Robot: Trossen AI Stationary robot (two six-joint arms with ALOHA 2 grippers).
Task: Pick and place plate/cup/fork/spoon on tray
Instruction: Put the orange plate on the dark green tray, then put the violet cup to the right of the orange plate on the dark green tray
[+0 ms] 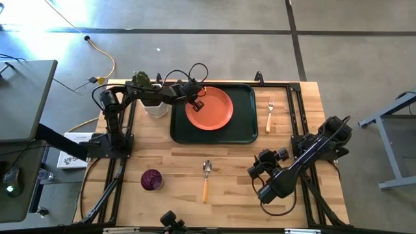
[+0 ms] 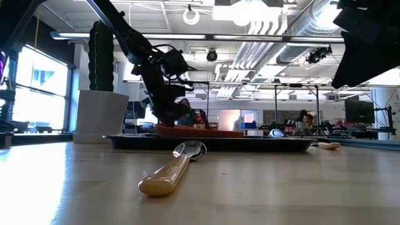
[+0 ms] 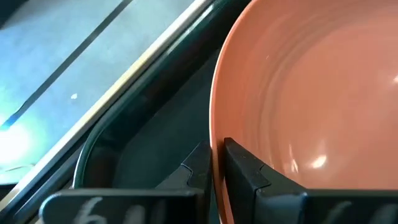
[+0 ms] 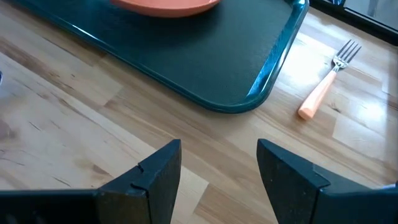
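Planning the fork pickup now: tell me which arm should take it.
Right. The right gripper hangs open and free, on the fork's side of the table. The left gripper is shut on the plate's rim over the tray.

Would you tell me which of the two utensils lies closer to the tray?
The fork: it lies just beside the tray, off its short side by the right arm, while the spoon lies farther off toward the table's near edge.
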